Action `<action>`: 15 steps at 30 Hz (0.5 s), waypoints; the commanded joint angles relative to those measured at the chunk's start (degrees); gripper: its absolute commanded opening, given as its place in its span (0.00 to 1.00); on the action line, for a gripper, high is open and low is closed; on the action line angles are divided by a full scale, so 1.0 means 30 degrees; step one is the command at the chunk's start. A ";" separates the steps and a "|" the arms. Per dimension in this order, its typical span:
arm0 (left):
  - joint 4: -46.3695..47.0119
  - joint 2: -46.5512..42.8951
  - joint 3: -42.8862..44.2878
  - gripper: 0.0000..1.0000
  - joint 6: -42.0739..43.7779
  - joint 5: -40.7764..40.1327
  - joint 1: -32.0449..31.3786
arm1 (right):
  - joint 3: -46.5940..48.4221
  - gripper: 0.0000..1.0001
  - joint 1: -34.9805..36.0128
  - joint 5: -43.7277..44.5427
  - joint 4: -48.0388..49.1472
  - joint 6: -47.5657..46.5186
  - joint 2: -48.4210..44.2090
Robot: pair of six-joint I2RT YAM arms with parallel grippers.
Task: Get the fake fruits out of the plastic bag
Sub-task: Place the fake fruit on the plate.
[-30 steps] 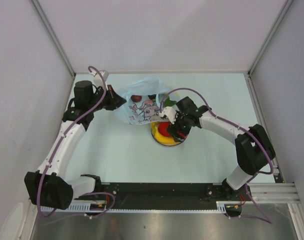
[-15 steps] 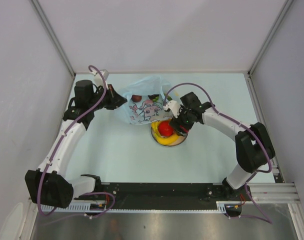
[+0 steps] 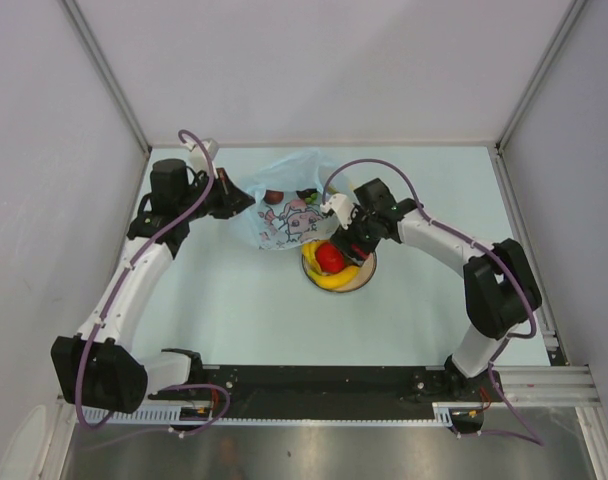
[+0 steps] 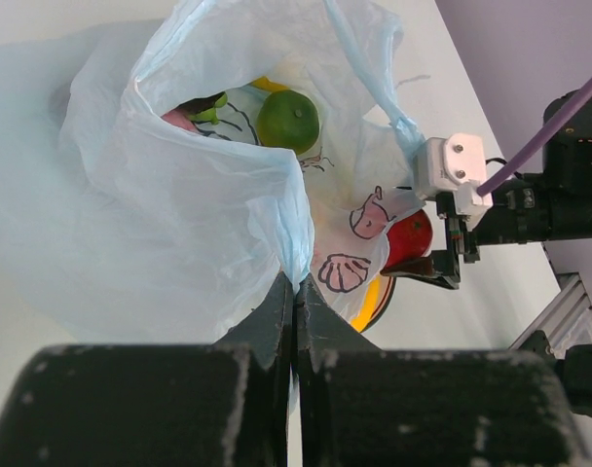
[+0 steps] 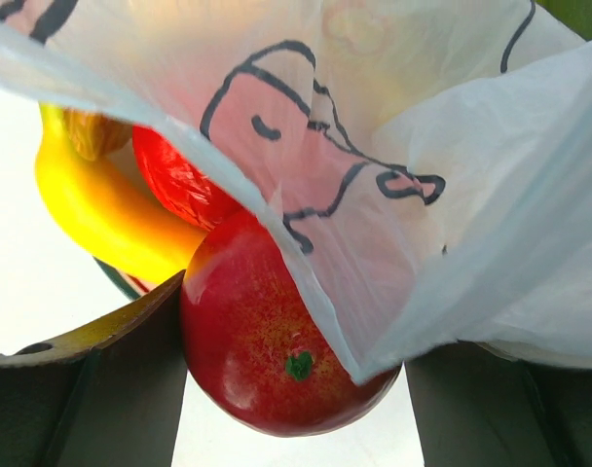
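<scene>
Pale-blue table (image 3: 264, 310) | bag (image 3: 289, 172) at 12 o'clock, left gripper (image 4: 294, 295) clamped on its rim | right gripper (image 3: 346, 240) wide, holding red apple over plate (image 3: 367, 270) | apple (image 3: 330, 258) still held beside banana (image 3: 336, 282); green fruit (image 4: 287, 120) left in bag, next.

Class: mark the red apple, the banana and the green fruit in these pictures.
red apple (image 5: 267, 341), right wrist view, middle of its skin
banana (image 5: 101, 214), right wrist view, middle of its curve
green fruit (image 4: 287, 120), left wrist view, centre of its rounded top
</scene>
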 commanded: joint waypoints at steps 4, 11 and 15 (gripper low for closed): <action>0.0514 0.0126 0.0964 0.00 -0.0310 0.0467 0.0150 | 0.0758 0.42 0.0059 -0.0162 0.1135 0.0297 0.2012; 0.0337 -0.0225 0.0731 0.00 -0.0104 0.0467 0.0150 | 0.0670 0.68 -0.0263 -0.0045 -0.0213 0.0531 0.1868; 0.0571 -0.0255 0.0409 0.00 -0.0162 0.0497 0.0179 | 0.0670 1.00 -0.0468 -0.0161 -0.0594 0.0589 0.1225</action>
